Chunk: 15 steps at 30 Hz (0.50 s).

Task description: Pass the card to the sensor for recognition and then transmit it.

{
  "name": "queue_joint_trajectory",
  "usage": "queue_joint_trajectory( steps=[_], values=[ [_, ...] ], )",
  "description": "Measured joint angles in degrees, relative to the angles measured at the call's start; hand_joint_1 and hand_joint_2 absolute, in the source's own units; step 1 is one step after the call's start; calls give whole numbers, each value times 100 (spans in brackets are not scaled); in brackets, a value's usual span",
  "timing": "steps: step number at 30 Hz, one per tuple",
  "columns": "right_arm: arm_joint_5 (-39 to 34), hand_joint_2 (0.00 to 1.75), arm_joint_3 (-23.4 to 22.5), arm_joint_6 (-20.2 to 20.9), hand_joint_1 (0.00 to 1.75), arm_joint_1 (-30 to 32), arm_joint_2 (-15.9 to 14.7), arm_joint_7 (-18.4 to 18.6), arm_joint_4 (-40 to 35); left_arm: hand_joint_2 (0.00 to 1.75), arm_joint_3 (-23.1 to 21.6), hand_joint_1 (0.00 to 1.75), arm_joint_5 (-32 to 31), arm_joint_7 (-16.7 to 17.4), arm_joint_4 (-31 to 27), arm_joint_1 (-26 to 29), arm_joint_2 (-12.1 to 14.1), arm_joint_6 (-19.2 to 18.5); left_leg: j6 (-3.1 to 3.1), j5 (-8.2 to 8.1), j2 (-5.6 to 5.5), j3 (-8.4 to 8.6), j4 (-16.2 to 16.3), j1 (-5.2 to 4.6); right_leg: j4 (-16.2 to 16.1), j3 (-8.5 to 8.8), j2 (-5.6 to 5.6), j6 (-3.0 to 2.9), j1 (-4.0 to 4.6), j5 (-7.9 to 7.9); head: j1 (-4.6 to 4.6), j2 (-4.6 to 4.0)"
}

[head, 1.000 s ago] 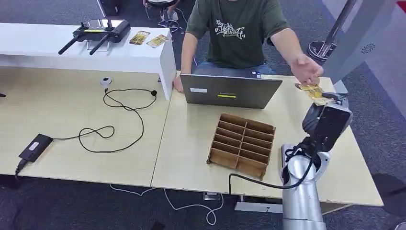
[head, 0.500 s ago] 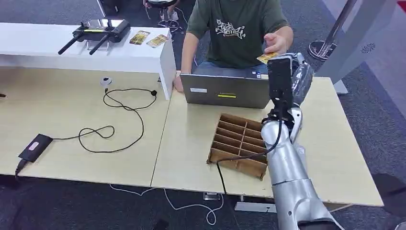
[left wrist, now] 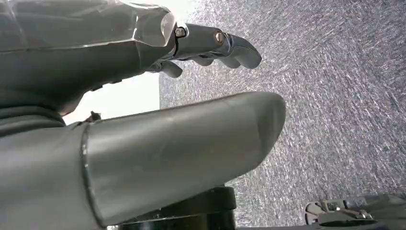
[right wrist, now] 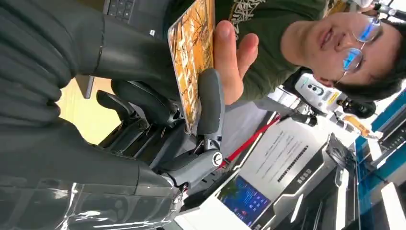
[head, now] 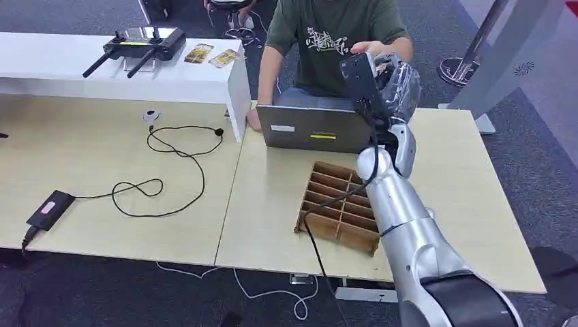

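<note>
An orange-and-yellow printed card (right wrist: 192,57) stands on edge in my right hand (right wrist: 158,110), pinched between the thick thumb and a dark finger (right wrist: 210,103). A person's hand (right wrist: 233,60) lies against the card's far side. From the head view, my right hand (head: 390,76) is raised above the laptop, just in front of that person's hand (head: 371,48). My left hand (left wrist: 110,57) hangs over grey carpet, holding nothing, thumb apart from the fingers.
A grey laptop (head: 320,128) and a cardboard divider box (head: 344,204) sit on the table under my right arm. A small round device (head: 151,116), a black cable and a black box (head: 49,208) lie to the left. The white shelf (head: 68,71) carries a controller (head: 140,42) and two cards (head: 211,54).
My right arm swung up and to the left, from the table's right edge to above the laptop. The person's hand moved left along with the card.
</note>
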Motion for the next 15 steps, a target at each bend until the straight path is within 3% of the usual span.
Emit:
queue_joint_trajectory(
  steps=[15],
  values=[
    [-9,175,2,0,169,-169,63,31,487,0,-9,0,-77,0,4,-1,0,0,0,0,0,0,0,0,-1,0,0,0,0,0,0,0]
  ],
)
